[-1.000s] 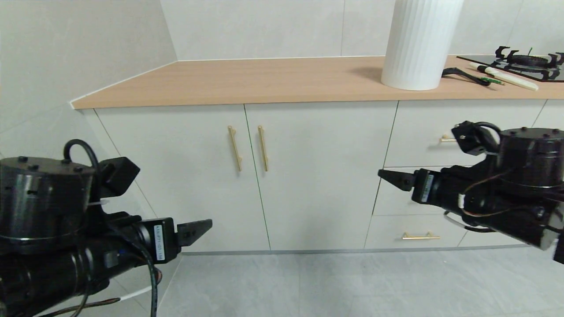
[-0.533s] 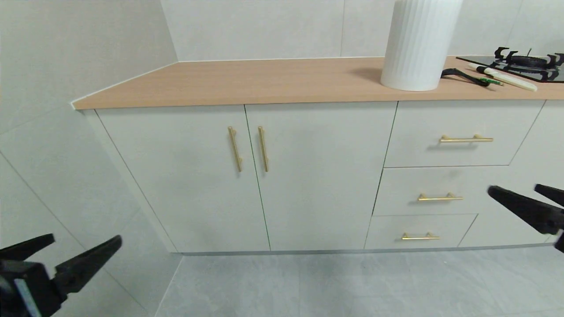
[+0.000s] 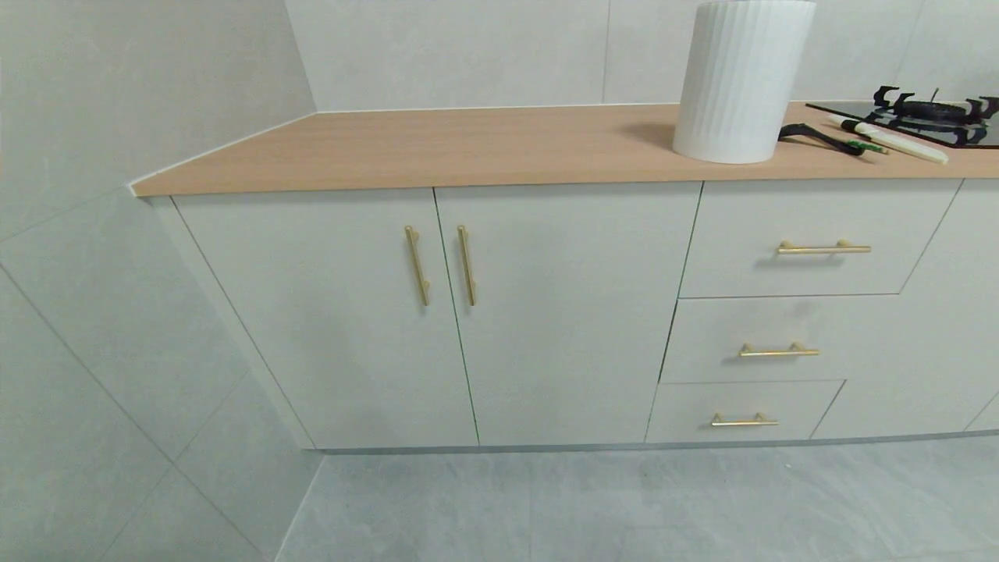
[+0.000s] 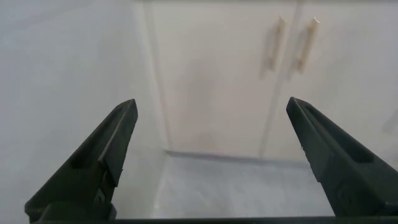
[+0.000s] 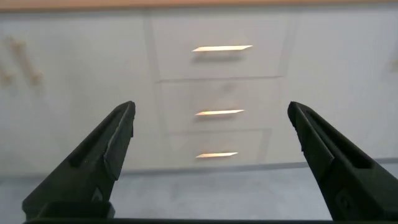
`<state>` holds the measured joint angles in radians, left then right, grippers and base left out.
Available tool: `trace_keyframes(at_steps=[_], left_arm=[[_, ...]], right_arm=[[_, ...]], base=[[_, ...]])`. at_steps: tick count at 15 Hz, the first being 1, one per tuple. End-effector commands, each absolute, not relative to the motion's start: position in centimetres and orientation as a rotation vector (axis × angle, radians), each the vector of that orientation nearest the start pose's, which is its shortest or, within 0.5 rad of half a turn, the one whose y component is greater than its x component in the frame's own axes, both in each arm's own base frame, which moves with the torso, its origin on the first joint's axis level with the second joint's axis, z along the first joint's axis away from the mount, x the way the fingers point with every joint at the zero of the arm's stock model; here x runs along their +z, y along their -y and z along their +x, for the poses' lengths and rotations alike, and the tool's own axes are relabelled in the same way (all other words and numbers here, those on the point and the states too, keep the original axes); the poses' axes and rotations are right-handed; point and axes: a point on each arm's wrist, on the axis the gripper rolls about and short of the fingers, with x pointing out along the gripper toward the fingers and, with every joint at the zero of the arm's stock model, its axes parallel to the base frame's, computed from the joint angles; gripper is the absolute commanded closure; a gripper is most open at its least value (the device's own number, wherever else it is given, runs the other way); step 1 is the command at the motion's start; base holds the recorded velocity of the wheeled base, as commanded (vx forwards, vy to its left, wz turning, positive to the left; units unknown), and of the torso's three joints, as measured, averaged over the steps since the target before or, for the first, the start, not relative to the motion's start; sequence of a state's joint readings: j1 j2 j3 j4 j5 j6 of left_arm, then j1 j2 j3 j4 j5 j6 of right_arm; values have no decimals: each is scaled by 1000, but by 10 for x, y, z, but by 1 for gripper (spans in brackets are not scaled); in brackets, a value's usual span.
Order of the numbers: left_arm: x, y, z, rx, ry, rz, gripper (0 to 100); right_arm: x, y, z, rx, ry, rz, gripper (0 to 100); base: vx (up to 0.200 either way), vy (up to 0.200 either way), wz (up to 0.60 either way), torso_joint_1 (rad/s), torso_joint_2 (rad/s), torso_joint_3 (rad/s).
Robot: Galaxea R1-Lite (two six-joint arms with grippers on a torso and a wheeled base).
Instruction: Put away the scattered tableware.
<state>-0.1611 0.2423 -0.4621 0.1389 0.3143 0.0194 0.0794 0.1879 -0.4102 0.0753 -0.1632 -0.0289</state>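
On the wooden countertop (image 3: pixel 437 144) at the far right lie a black utensil (image 3: pixel 819 136) and a long white utensil with a dark and green end (image 3: pixel 894 140), beside a tall white ribbed container (image 3: pixel 741 82). My left gripper (image 4: pixel 211 104) is open and empty, low down, facing the double cabinet doors (image 4: pixel 249 81) and the wall corner. My right gripper (image 5: pixel 211 107) is open and empty, facing the stack of three drawers (image 5: pixel 219 93) with gold handles.
A black gas hob (image 3: pixel 933 109) sits at the counter's right end. Two cabinet doors with upright gold handles (image 3: pixel 441 265) fill the left of the unit; drawers (image 3: pixel 780 351) are on the right. A tiled wall (image 3: pixel 94 234) closes the left side. Grey floor (image 3: pixel 624 507) lies below.
Both arms have dropped out of the head view, the left toward the lower left and the right toward the lower right. The head view itself has shifted slightly.
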Motion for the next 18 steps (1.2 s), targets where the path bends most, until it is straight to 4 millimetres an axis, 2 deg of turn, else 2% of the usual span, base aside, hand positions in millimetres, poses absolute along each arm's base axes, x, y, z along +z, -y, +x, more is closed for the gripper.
trace_keyframes(at_steps=[1, 3, 5, 7, 9, 11, 15, 18], left_arm=[[170, -10, -59, 258, 168, 0, 0], [158, -7, -67, 289, 207, 30, 0], [149, -7, -62, 295, 180, 19, 0], [127, -6, -49, 283, 92, 36, 0], [101, -5, -34, 242, 41, 61, 0], [84, -4, -24, 196, 75, 74, 0], [80, -3, -23, 115, 43, 69, 0], [77, 0, -23, 8, 14, 54, 0]], right_arm=[[168, 4, -71, -162, 290, -24, 0], [164, 4, -69, -186, 278, -9, 0], [151, 4, -60, -190, 224, -15, 0], [121, 4, -42, -156, 129, -28, 0], [93, 1, -25, -66, 146, -35, 0], [88, 0, -24, -16, 116, -34, 0], [75, 0, -23, 25, -3, -41, 0], [75, -1, -23, 28, -7, -41, 0]], base=[[0, 0, 0, 0, 0, 0], [0, 0, 0, 0, 0, 0], [0, 0, 0, 0, 0, 0], [0, 0, 0, 0, 0, 0], [0, 0, 0, 0, 0, 0], [0, 0, 0, 0, 0, 0], [0, 0, 0, 0, 0, 0], [0, 0, 0, 0, 0, 0]])
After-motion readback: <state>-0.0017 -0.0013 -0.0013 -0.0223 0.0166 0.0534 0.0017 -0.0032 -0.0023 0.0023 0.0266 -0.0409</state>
